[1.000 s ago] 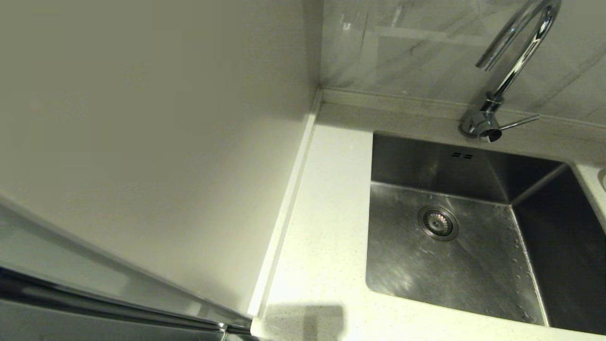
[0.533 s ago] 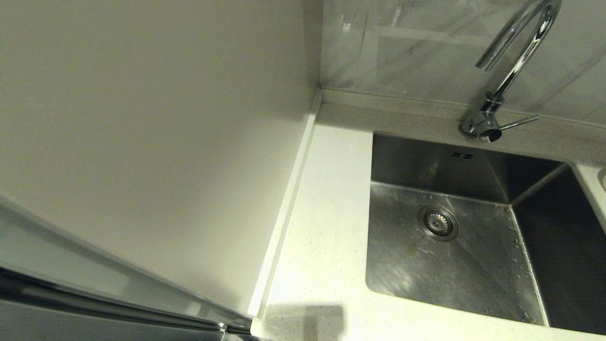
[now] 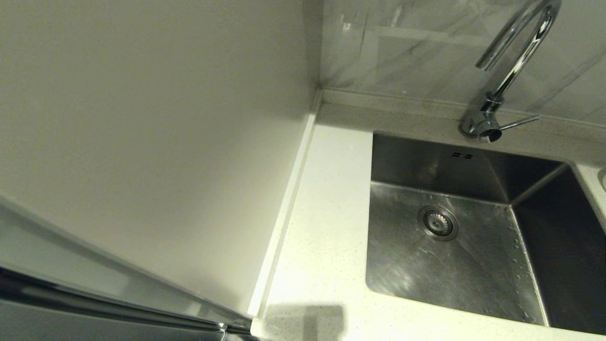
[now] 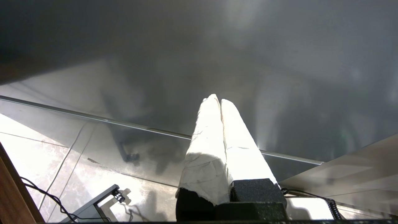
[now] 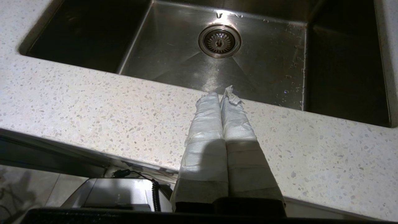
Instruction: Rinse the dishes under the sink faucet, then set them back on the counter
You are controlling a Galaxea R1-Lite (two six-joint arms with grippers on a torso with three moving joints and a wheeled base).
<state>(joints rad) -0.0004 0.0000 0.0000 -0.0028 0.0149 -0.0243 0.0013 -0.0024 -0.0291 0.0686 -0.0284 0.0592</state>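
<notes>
Here, the sink [image 3: 454, 246]: square stainless steel basin set into the counter [image 3: 322, 227], its floor streaked with glare and beaded with water drops along one side. Round perforated drain strainer [image 3: 438, 222] sits near the middle of the floor; two small overflow slots [image 3: 461, 155] high on the back wall. Counter is white, finely speckled stone, with a low raised back edge. The faucet [image 3: 509, 76], shiny chrome gooseneck, rises from a round base on the strip behind the basin; thin straight lever [image 3: 520, 123] sticks out sideways from the base. No water seen running. A sliver of something pale at the far right counter edge, possibly a dish rim, too little of it in view to tell.

Right pincer [image 5: 221, 95]: both fingers wrapped in white tape, pressed flat together along their length, closed, holding nothing. A loose scrap of tape [image 5: 231, 93] curls off one tip. It hangs just above the counter's front strip, tips at the near rim of the sink; the basin lies straight ahead of it, strainer beyond the tips, counter speckle directly beneath. Whether the tips touch the stone is not clear.

Left pincer [image 4: 220, 101]: taped white fingers likewise shut tight, empty. It hangs low and well away from the sink, facing a glossy dark panel [image 4: 279, 62]; tiled floor [image 4: 46, 149] and a black cable [image 4: 43, 196] beneath it.
</notes>
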